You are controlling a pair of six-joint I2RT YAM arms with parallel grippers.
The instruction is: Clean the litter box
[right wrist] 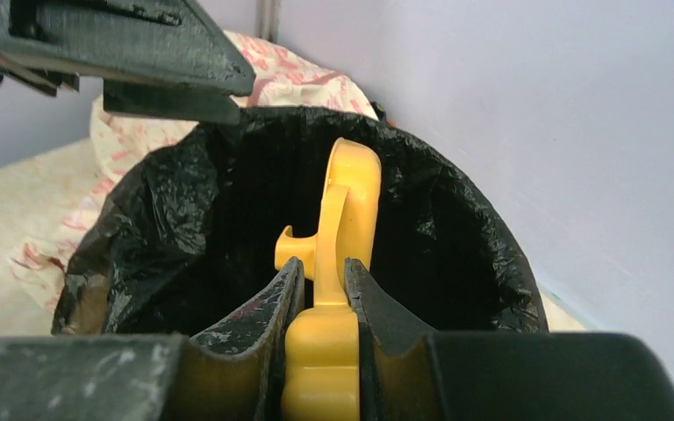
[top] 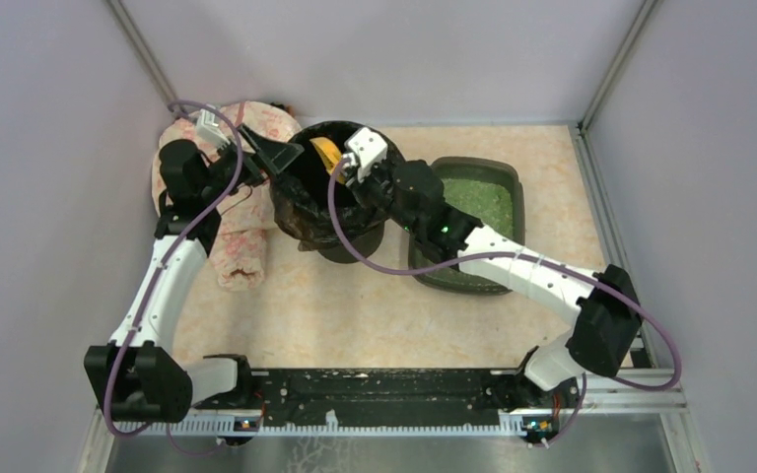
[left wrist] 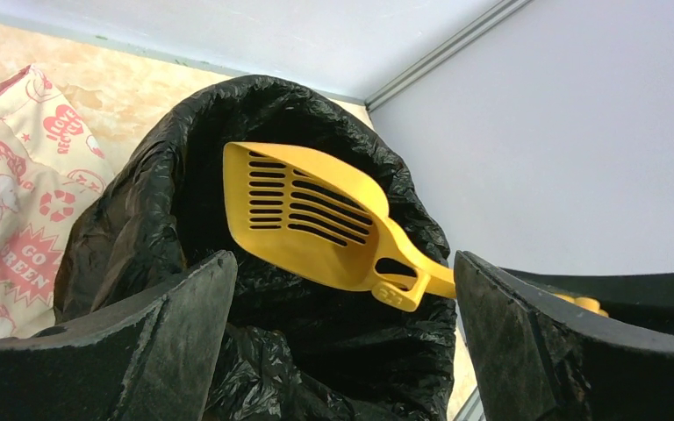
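Far left, a printed bag (top: 241, 251) lies on the bench (top: 355, 305). The left claw (left wrist: 342, 342) hangs spread wide at the rim of the bin (top: 345, 244), gripping nothing. Over the bin's mouth is the yellow scoop (left wrist: 316, 219), its handle pinched in the right claw (right wrist: 320, 298). Just right of the bin, the litter box (top: 475, 162) rests on the bench, holding green granules.
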